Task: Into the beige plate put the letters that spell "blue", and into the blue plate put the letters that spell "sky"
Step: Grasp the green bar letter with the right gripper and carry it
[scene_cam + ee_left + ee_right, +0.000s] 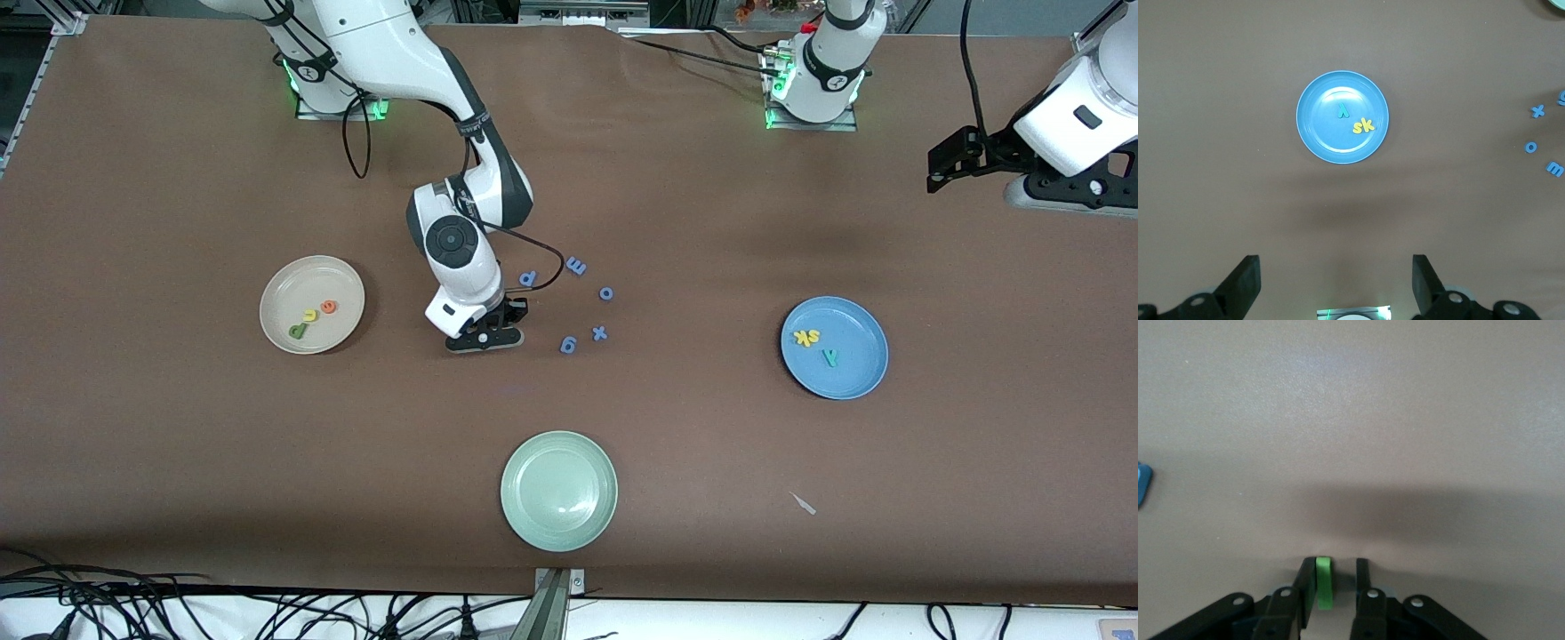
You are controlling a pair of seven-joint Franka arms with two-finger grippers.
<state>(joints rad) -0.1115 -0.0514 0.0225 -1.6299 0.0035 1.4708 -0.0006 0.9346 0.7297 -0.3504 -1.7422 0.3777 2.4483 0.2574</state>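
Note:
My right gripper [484,339] is down at the table's middle, beside the blue letters. Its jaws [1336,565] stand narrow around the thin green l [1324,583], which rests against one finger, with a small gap to the other. The beige plate [302,271], toward the right arm's end, holds the green b [297,330], yellow u [309,315] and orange e [329,307]. The blue plate [853,373] holds the yellow s and k [807,337] and the teal y [830,357]. My left gripper [942,169] waits open and empty [1337,267], high over its end, and its view takes in the blue plate [1325,133].
Several blue letters [578,267] lie scattered just toward the left arm's end from my right gripper; one blue letter [1142,483] shows in the right wrist view. A pale green plate [558,449] sits nearer the front camera. A small pale scrap [803,503] lies near the front edge.

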